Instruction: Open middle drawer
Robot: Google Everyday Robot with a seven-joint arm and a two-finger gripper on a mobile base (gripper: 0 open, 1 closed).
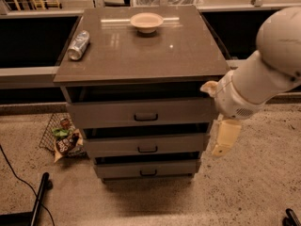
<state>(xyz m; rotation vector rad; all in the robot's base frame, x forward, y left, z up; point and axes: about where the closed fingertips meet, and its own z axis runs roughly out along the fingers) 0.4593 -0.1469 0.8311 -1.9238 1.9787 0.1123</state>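
The middle drawer (147,145) is the grey-brown front between a taller top drawer (143,113) and a smaller bottom drawer (147,168). Its small dark loop handle (147,149) sits at the centre. All three fronts stand slightly out from the cabinet, stepped, with dark gaps above them. My gripper (223,140) hangs from the white arm (263,74) just right of the cabinet. It is level with the middle drawer's right end and holds nothing.
A crushed can (78,44) and a pale bowl (146,21) sit on the cabinet top (141,55). A wire basket with snack bags (63,138) stands on the floor at the left. A black pole and cable (37,199) lie at lower left.
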